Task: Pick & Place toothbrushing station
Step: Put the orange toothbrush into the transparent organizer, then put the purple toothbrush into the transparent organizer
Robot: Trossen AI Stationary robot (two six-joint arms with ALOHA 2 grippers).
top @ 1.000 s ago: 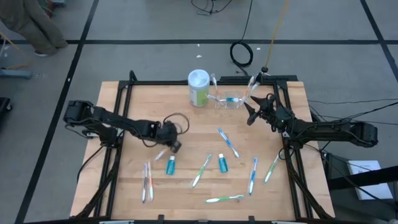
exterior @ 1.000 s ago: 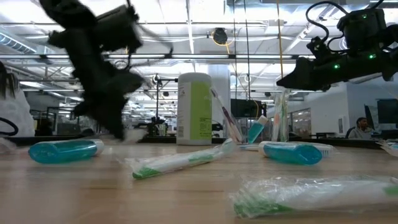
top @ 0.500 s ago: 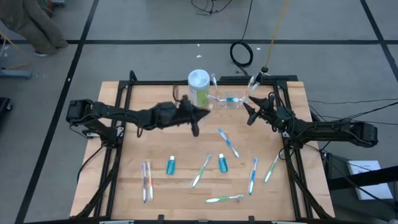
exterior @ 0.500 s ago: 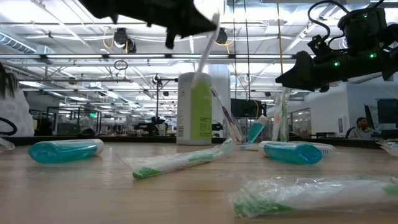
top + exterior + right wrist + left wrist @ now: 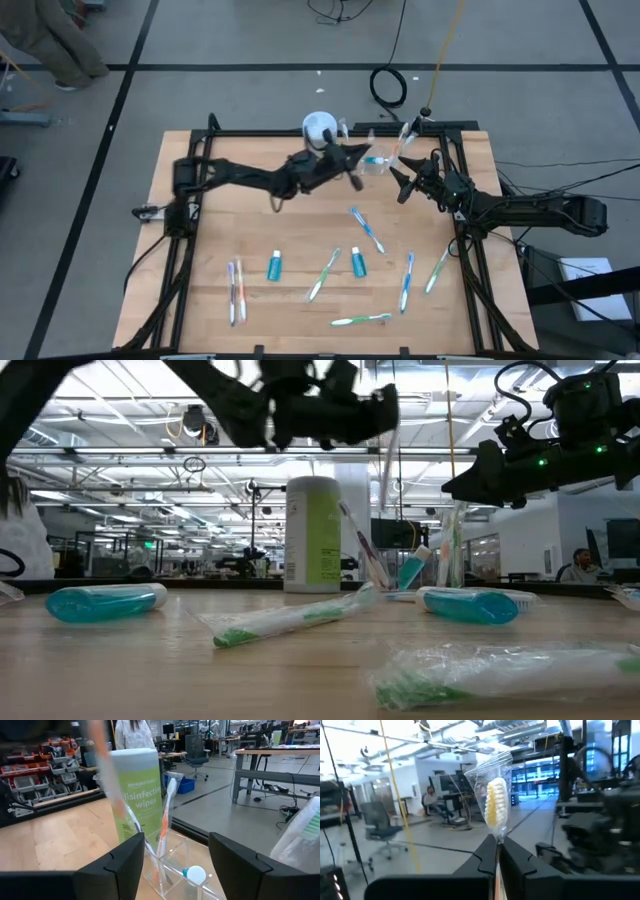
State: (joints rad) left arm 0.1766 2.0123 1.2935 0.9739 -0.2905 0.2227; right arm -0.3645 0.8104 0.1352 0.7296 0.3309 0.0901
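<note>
i have the left end effector (image 5: 352,170) clamped on a wrapped yellow-bristled toothbrush (image 5: 496,810), raised beside the clear toothbrushing station (image 5: 368,162) at twelve o'clock on the surface (image 5: 210,250). i should keep the brush upright and lower slowly into a free slot. the right end effector (image 5: 398,183) waits at three o'clock of the station, fingers apart.

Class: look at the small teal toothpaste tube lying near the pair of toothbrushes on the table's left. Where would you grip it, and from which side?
Grip the small teal plastic toothpaste tube across the middle of its body, coming straight down from above. It lies flat on the wooden table with bare wood along both long sides, so the jaws can probably straddle its narrow width.
</note>
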